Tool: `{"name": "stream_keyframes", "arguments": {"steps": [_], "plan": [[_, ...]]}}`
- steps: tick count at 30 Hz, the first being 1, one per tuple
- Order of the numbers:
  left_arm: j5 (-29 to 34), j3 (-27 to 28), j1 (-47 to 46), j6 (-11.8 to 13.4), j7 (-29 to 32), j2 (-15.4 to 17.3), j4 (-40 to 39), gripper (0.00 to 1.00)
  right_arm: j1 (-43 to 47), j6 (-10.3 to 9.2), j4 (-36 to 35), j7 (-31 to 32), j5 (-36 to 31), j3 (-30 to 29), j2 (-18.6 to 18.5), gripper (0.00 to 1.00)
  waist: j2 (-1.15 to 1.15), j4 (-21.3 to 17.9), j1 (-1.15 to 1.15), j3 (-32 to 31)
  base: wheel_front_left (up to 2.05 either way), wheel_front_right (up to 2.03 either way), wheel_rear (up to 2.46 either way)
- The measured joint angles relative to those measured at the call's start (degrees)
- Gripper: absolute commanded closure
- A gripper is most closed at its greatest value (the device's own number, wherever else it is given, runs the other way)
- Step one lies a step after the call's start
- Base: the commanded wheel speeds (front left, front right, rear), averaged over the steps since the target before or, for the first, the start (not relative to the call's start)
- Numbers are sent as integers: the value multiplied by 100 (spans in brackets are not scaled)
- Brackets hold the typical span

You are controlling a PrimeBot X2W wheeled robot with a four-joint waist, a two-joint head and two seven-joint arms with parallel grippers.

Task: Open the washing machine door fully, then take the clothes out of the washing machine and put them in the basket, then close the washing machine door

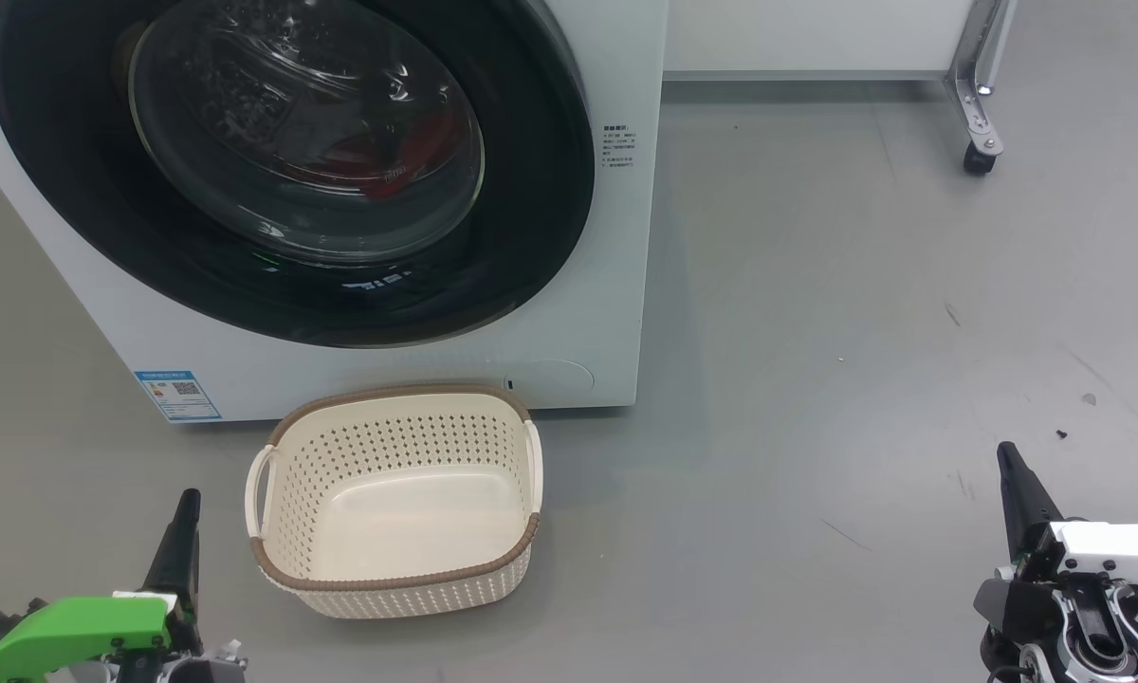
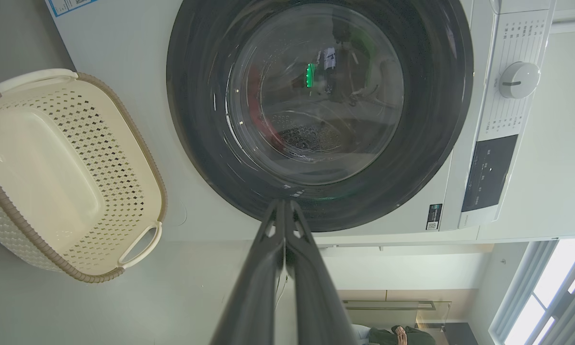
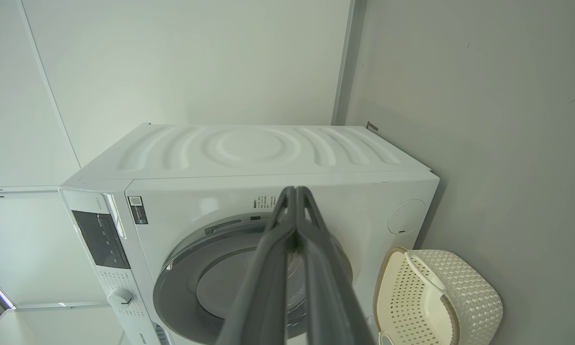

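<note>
Door (image 1: 536, 199) shut, red clothes (image 1: 408, 163) behind glass (image 1: 247, 104), basket (image 1: 398, 391) on floor (image 1: 816, 398) before washer (image 1: 618, 285) — my left gripper (image 1: 189, 499), right gripper (image 1: 1008, 457) both pinched closed.

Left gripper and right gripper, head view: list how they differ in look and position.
The left gripper has a bright green housing; the right gripper has a white one. The left gripper sits close beside the basket; the right gripper is well away from it, over the grey floor. Both are shut, hold nothing and point up the view.
</note>
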Motion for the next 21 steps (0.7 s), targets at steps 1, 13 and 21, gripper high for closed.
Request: {"name": "stream_keyframes", "arguments": {"steps": [1,13,21], "plan": [[0,1,0,0,0,0,0,100,0,0,0,0,0,0,0,100,0,0,0,0,0,0,0],[0,21,0,0,0,-3,0,100,0,0,0,18,-9,-3,2,100,0,0,0,0,0,0,0],[1,25,0,0,42,-14,0,100,0,0,0,18,-14,-5,3,100,0,0,0,0,0,0,0]]}}
